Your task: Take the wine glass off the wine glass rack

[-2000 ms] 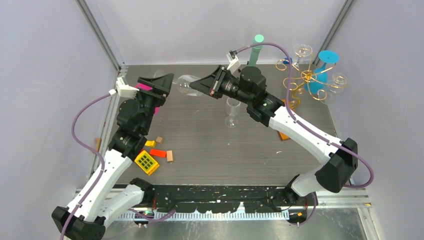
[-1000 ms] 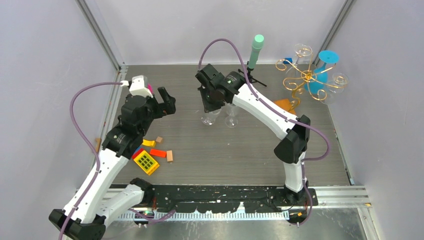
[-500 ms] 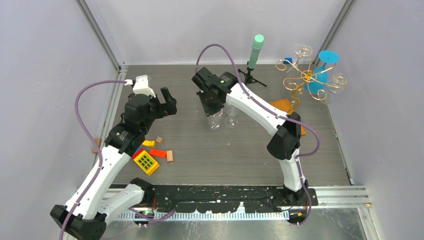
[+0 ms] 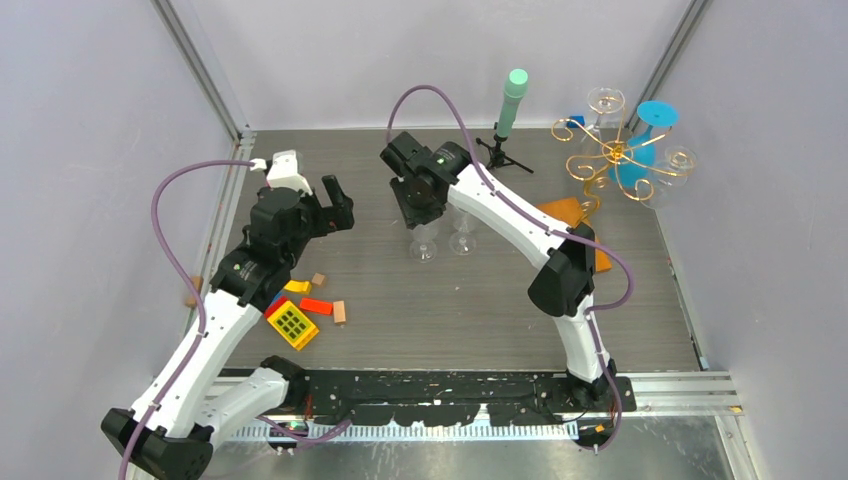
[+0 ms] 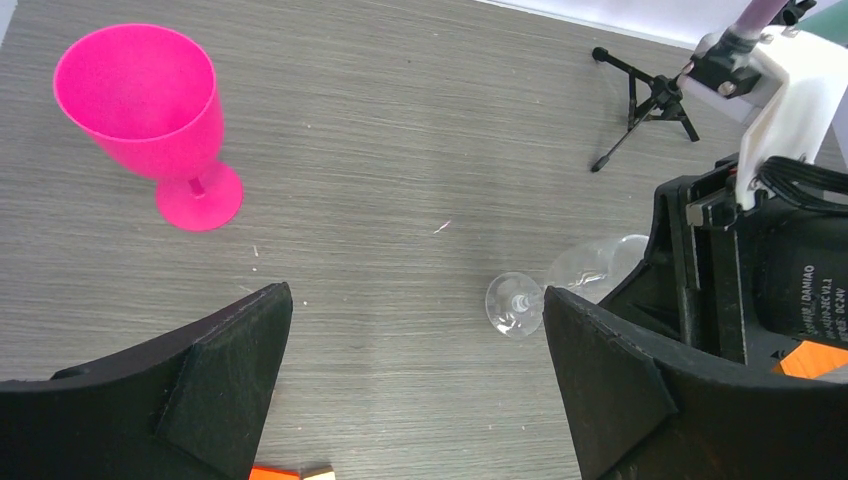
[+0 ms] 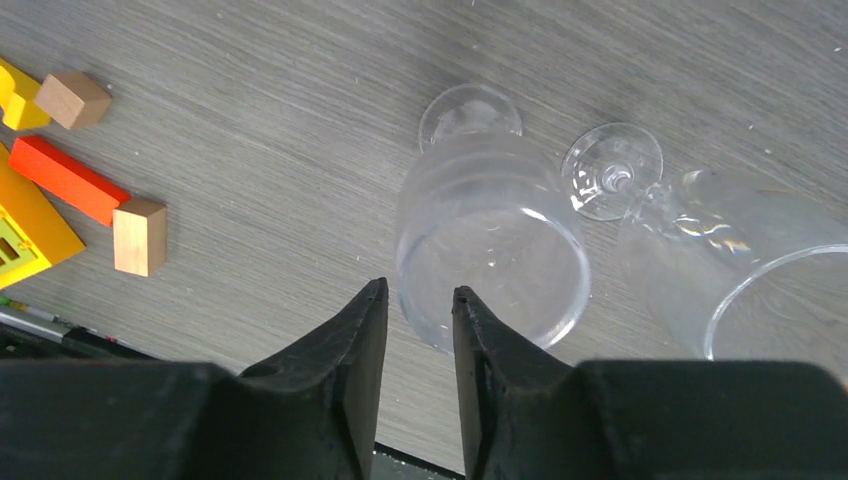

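Straddling rim of wine glass [image 6: 490, 250] with right gripper [image 6: 417, 297], jaws narrowly parted (release, probably): stands upright on table [image 4: 400, 300], well apart from wine glass rack [image 4: 612, 155]. Holding left gripper [image 5: 417, 300] spread, empty, aside.

This is a robotics lab test cell. Plain pale lilac walls [image 4: 90, 150] close in a grey wood-grain table [image 4: 400, 310] on three sides, with bare aluminium posts [image 4: 200, 70] at its far corners. The left arm [image 4: 215, 330] and right arm [image 4: 510, 215], white and black, are bolted to a perforated black rail [image 4: 440, 385] along the near edge and trail purple cables [image 4: 425, 89]. Coloured toy blocks [image 4: 293, 323] lie near the left edge.
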Action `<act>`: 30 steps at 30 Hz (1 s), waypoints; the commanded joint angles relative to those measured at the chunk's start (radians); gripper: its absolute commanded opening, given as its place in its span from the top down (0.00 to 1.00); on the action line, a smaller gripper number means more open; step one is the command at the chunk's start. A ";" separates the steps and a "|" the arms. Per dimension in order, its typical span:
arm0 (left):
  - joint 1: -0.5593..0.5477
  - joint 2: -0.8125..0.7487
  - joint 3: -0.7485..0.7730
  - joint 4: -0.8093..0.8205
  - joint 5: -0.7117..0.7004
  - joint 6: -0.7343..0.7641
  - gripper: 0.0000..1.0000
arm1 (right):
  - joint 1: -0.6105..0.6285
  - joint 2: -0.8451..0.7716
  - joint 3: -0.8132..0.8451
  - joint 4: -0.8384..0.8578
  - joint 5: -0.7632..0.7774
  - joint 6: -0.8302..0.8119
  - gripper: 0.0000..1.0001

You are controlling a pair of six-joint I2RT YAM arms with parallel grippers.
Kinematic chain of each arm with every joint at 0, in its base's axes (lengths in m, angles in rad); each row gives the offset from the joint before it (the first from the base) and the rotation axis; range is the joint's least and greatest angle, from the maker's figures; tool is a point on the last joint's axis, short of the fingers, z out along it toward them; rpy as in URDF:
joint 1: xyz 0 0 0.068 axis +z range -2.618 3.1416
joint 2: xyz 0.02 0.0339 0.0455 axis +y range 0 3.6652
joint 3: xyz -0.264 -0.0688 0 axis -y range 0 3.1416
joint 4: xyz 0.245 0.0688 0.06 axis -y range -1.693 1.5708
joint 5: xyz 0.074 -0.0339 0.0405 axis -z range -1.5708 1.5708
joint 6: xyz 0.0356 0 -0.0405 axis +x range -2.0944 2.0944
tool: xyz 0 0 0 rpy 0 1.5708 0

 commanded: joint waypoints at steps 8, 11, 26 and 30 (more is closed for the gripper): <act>-0.002 -0.015 0.058 -0.004 0.004 0.026 0.00 | -0.005 -0.044 0.131 0.009 0.045 -0.019 0.54; -0.003 -0.023 0.060 -0.009 0.002 0.029 0.01 | -0.007 -0.088 0.124 0.036 0.029 -0.019 0.53; -0.002 -0.070 0.050 0.006 0.134 0.073 0.00 | -0.156 -0.512 -0.152 0.148 0.286 0.022 0.46; -0.003 -0.068 0.040 0.026 0.175 0.088 0.00 | -0.286 -0.651 -0.209 0.163 0.311 0.036 0.40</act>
